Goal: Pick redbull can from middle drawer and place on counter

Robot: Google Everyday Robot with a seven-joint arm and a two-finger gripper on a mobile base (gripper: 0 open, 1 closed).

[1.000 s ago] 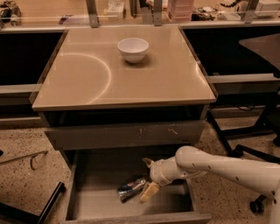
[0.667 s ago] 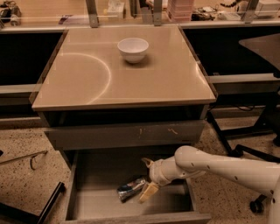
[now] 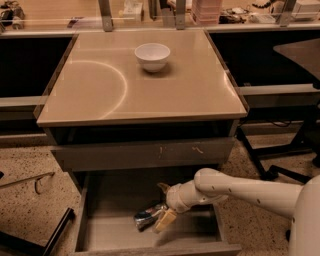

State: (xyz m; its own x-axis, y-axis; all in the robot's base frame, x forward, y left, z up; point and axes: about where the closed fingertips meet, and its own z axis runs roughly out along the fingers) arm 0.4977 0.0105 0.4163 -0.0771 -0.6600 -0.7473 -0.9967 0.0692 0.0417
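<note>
The redbull can point(image 3: 146, 218) lies on its side, silver and blue, on the floor of the open middle drawer point(image 3: 112, 237), near the middle. My gripper point(image 3: 164, 205) reaches into the drawer from the right on a white arm. It is open: one pale finger point(image 3: 165, 220) sits in front of the can's right end, the other finger point(image 3: 163, 188) stands behind it. The can rests on the drawer floor. The beige counter point(image 3: 100, 95) above bears only a white bowl point(image 3: 152, 56).
A closed grey drawer front with pale scratches point(image 3: 145, 153) sits just above the open drawer and overhangs its back. A cluttered shelf point(image 3: 50, 12) runs behind the counter. Black chair legs point(image 3: 272, 167) stand on the speckled floor at right, a dark bar point(image 3: 50, 235) at left.
The gripper has edged a little to the left, closer around the can's right end. The can has not moved.
</note>
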